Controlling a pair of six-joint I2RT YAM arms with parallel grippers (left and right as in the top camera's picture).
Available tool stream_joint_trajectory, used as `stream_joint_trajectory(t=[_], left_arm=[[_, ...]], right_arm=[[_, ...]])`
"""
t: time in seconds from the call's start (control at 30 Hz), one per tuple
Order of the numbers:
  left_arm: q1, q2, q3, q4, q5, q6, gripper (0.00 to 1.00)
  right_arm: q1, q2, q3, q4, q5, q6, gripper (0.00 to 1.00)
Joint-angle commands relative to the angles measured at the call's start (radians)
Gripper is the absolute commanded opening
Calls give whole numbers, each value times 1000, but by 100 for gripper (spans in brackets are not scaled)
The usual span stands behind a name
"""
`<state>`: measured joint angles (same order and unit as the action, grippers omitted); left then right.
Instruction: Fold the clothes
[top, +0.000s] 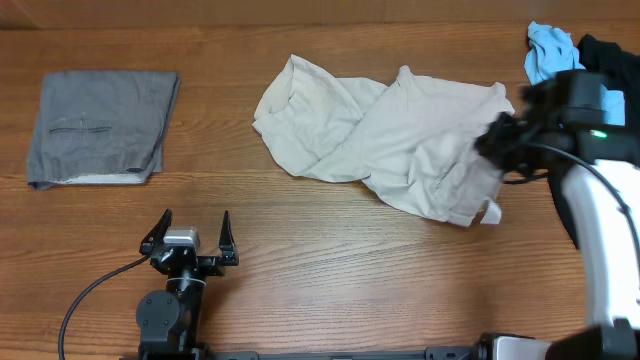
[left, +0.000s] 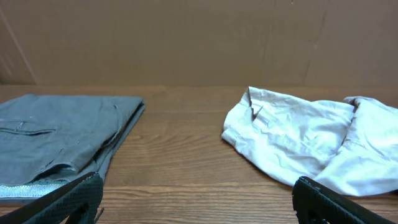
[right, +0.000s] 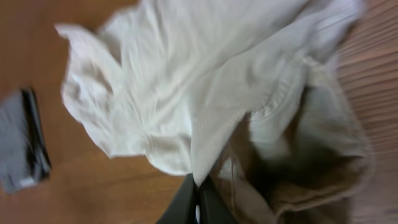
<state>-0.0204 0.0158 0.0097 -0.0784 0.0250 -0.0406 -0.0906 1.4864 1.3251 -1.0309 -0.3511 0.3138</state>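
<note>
Your right pincer (right: 196, 200) is pinched tight on a thin ridge of the cream shorts (top: 390, 135), at the edge of the heap nearest it. That small bite is the first risk: only one layer looks caught, so a pull could slip the cloth out or lift a single ply alone. Right beside the fingertips the fabric doubles under into a shadowed pocket, and a white tag (top: 491, 213) sticks out just below the pincer. If you drag from here, you may roll that tuck deeper rather than open it. Farther out from the pincer the shorts lie crumpled and twisted across the middle of the counter (top: 330, 270), so a fold made now would likely trap the twist. I'd judge they need flattening first. Behind the right pincer a blue cloth (top: 548, 50) sits close to the arm, and a wide swing back could snag it. Your left pincer (top: 190, 235) stands wide open with nothing in it, well apart from the shorts, so it gives no hold-down and a one-sided tug may slide the whole heap. Farthest off, beyond the left pincer, the folded grey garment (top: 100, 125) is safe unless you sweep the shorts that way.
</note>
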Motion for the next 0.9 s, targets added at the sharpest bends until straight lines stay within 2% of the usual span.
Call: stream_joint_trajectory(t=[0.0, 0.37, 0.57, 0.7, 0.83, 0.87], left_arm=[[-8, -10, -5, 2, -6, 26, 100], [-8, -10, -5, 3, 6, 26, 100], [-8, -10, -1, 32, 214, -23, 100], [-8, -10, 40, 28, 262, -138, 100], [-8, -6, 135, -18, 313, -166, 100], [-8, 0, 167, -40, 317, -166, 100]], right_arm=[[108, 64, -40, 54, 9, -24, 4], [391, 104, -41, 221, -16, -29, 4], [473, 108, -42, 245, -16, -28, 4], [499, 108, -42, 270, -17, -26, 4], [510, 108, -42, 314, -25, -26, 4], [510, 108, -42, 320, -29, -26, 7]])
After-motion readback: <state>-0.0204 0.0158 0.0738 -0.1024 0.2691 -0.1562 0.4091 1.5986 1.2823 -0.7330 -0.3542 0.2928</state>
